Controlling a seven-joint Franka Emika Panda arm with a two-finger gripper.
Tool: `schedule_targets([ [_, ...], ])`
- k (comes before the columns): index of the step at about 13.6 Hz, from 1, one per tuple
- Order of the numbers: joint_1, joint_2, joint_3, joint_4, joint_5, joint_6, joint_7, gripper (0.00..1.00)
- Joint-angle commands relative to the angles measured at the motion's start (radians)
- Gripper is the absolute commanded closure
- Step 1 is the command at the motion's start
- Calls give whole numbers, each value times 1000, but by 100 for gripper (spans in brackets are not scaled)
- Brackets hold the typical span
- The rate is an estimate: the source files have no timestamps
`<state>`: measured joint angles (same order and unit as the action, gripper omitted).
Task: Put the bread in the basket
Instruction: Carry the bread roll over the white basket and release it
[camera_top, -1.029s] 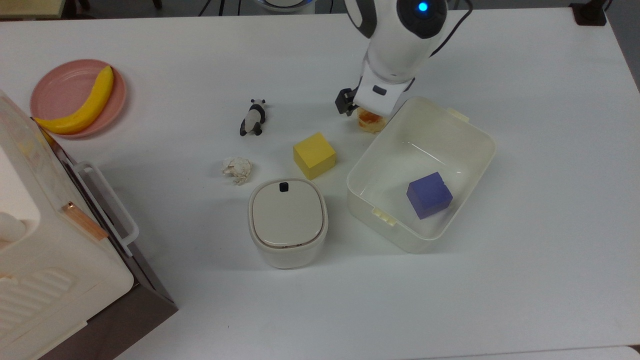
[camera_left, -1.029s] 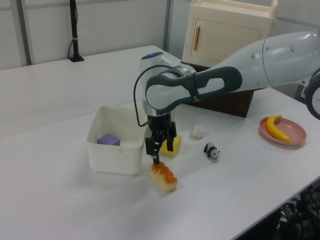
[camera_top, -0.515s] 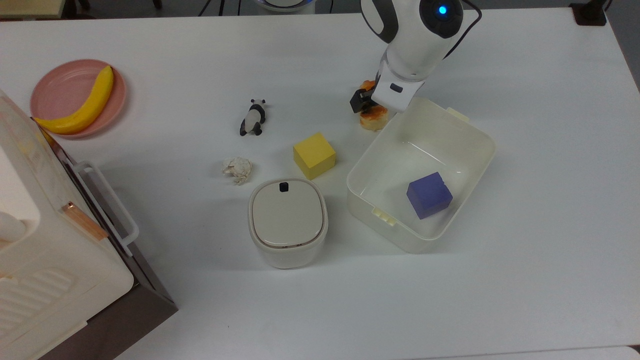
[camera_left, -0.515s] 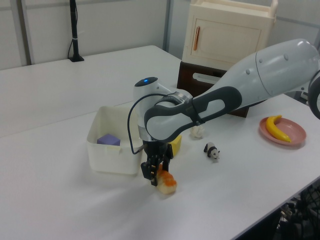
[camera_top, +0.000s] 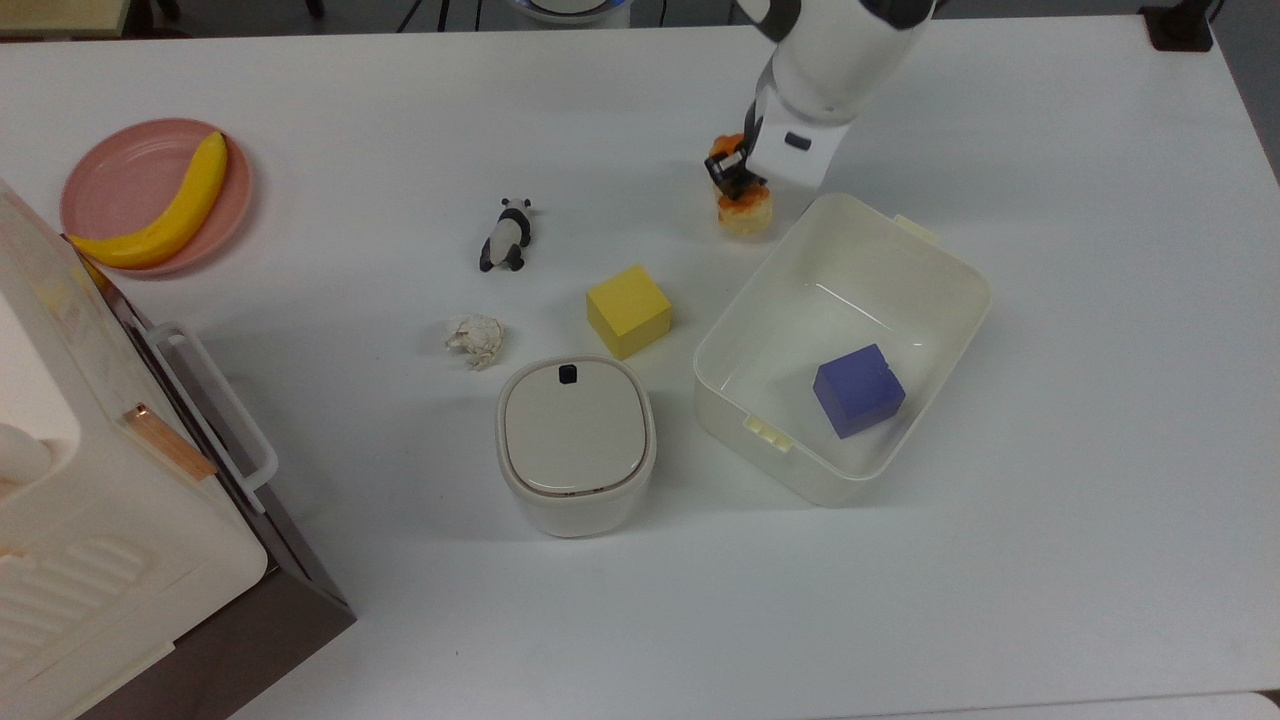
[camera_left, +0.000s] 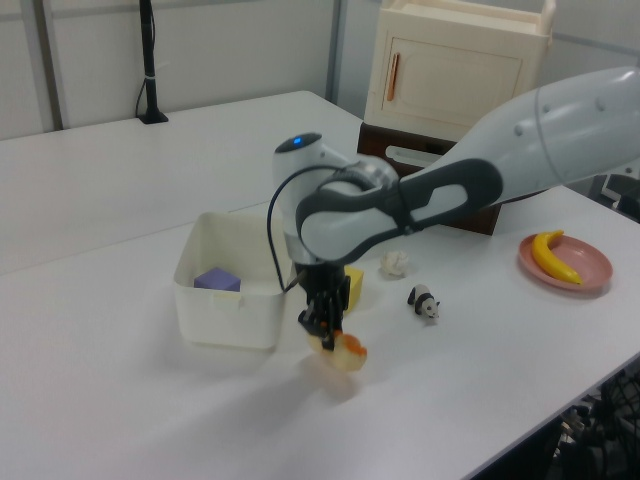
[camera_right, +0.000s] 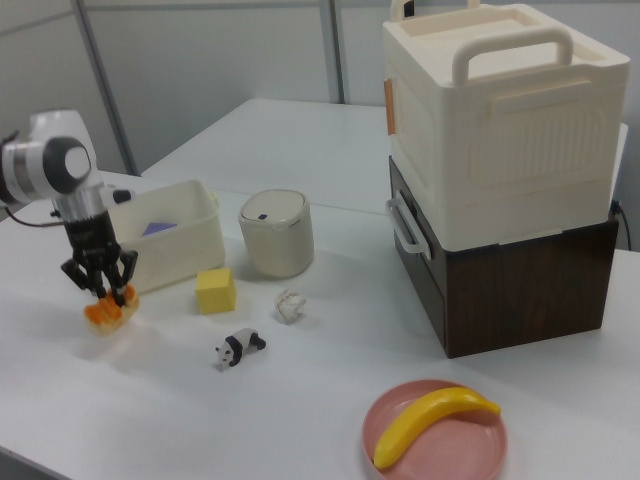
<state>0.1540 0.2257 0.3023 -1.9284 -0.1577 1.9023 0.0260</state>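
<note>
I see a white table (camera_top: 1050, 560) with bare surface toward the top view's right and bottom edges. My gripper (camera_left: 325, 328) pinches the bread (camera_left: 347, 351), held tilted just beside the basket (camera_top: 735, 425), outside its wall.

This looks like a robotics lab. A broad white worktop (camera_top: 1050, 560) carries an odd mix of test props: a toy panda (camera_top: 506, 235), a yellow cube (camera_top: 628, 310), a purple cube (camera_top: 858, 390) and a plastic banana (camera_top: 160, 212) on a pink plate (camera_top: 115, 170). Plain partition panels (camera_right: 220, 60) stand behind it, and a black stand (camera_left: 150, 60) is fixed at the worktop's far edge in the left view.
</note>
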Motion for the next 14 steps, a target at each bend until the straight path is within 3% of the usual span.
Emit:
schedule_targets([
  [1, -20, -57, 3, 145, 128, -142, -51, 74],
  [4, -59, -20, -5, 300, 193, -149, -2, 74],
  [6, -80, 21, -18, 389, 193, -137, 96, 73],
  [9, -96, 108, -41, 465, 182, 25, 260, 66],
  [11, -93, 164, -43, 465, 147, 127, 377, 40],
  [12, -88, 190, -43, 467, 123, 130, 450, 16],
  [13, -70, 202, -40, 468, 103, 130, 503, 0],
  [14, -61, 202, -40, 467, 99, 129, 520, 0],
])
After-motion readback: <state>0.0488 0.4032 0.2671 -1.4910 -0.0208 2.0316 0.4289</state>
